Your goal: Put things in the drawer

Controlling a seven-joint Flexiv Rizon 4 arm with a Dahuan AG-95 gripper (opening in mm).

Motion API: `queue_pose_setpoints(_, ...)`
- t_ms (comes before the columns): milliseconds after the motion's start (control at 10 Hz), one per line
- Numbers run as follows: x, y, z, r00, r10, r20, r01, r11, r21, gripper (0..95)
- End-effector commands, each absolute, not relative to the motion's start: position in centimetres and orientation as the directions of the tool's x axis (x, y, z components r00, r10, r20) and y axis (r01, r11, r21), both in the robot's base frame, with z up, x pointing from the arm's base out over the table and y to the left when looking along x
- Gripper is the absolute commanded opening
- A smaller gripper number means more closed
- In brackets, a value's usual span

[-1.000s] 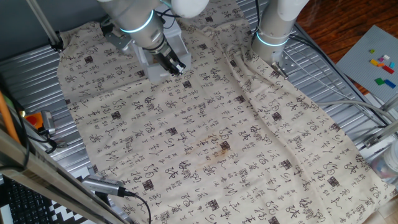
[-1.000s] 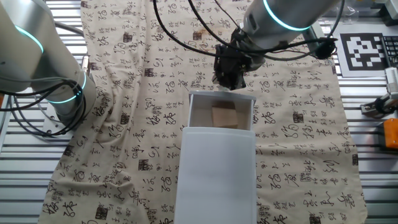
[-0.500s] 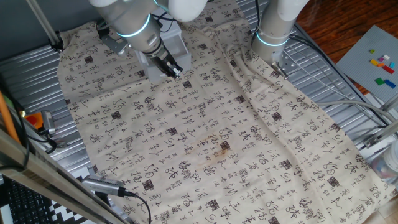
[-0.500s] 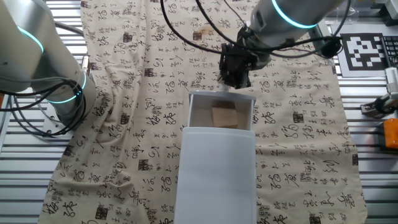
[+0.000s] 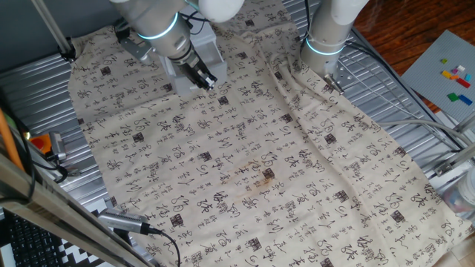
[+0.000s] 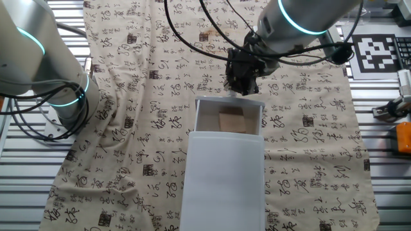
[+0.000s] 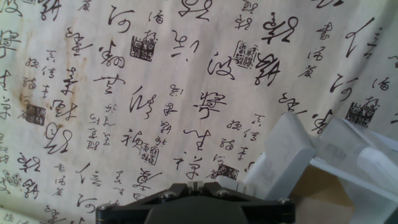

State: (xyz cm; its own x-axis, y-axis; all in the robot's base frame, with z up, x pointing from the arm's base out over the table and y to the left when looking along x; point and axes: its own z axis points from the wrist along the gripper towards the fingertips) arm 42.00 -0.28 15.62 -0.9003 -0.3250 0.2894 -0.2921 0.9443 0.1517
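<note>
Tan cube (image 6: 232, 120) sits inside the open drawer (image 6: 226, 154) tray, so the placing looks done. End effector (image 6: 242, 83) hovers just beyond the tray's far edge, fingers together, holding nothing, probably placed to push it shut.

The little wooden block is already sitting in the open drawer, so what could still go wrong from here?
The drawer still has its tray pulled out, with the wooden cube inside. The gripper hangs just beyond the tray's front edge, so a slightly off push might skew or shift the light unit instead of closing it. The patterned cloth is wrinkled and could bunch up under it.
</note>
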Motion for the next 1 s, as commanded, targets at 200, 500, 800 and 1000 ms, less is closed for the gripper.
queue_pose_setpoints(200, 41.8, -0.6, 15.9, -0.893, -0.327, 0.309, -0.290, 0.944, 0.159, 0.0)
queue_pose_setpoints(500, 41.5, -0.7, 16.3, -0.884, -0.339, 0.321, -0.303, 0.940, 0.157, 0.0)
queue_pose_setpoints(800, 41.2, -1.7, 16.7, -0.874, -0.357, 0.329, -0.320, 0.933, 0.164, 0.0)
queue_pose_setpoints(1000, 40.9, -2.5, 17.1, -0.866, -0.367, 0.339, -0.330, 0.930, 0.164, 0.0)
